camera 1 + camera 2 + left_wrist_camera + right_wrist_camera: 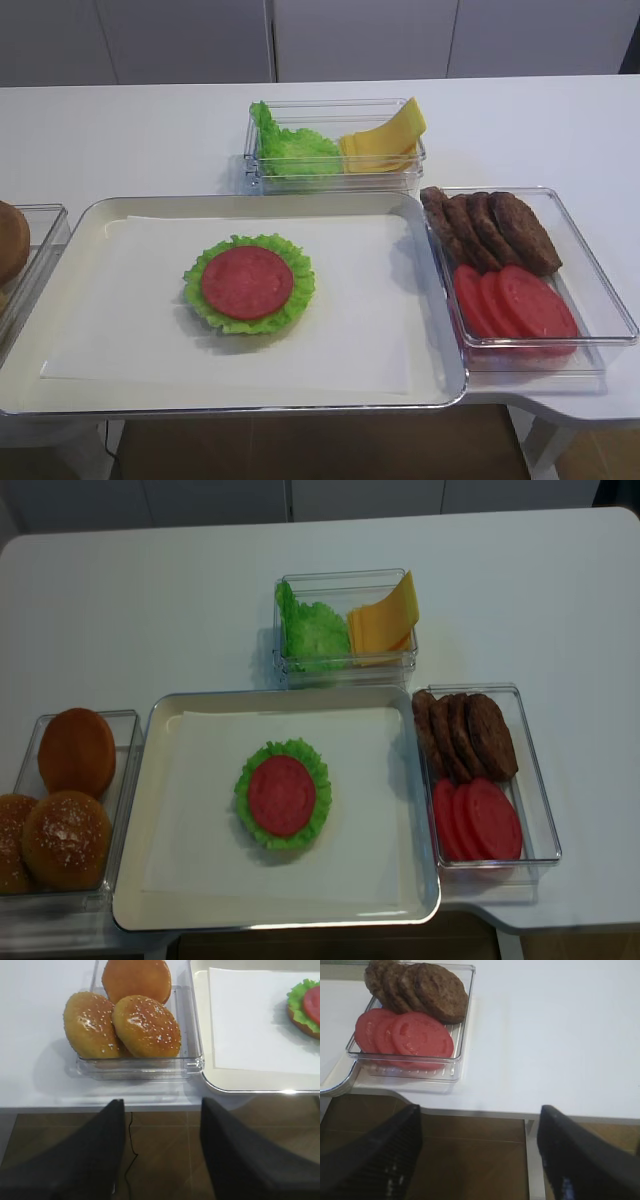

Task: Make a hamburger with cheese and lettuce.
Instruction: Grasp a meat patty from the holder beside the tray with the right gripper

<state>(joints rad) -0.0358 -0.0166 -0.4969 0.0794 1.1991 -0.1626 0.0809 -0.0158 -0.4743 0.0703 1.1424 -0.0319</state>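
The hamburger [248, 283] is a lettuce-rimmed stack topped by a red tomato slice, on white paper in the metal tray [120, 205]; it also shows in the second high view [282, 795] and at the left wrist view's right edge [305, 1005]. Cheese slices [385, 135] and lettuce [290, 148] share a clear box at the back; both show again in the second high view, cheese [385, 615] and lettuce [312, 630]. My left gripper [162, 1110] is open and empty, out past the table edge near the buns. My right gripper [480, 1112] is open and empty, out past the table's front edge.
A clear box [600, 300] right of the tray holds brown patties [490, 230] and tomato slices [515, 300]. A clear box [30, 780] left of the tray holds three buns [145, 1025]. Brown floor lies below the table's front edge.
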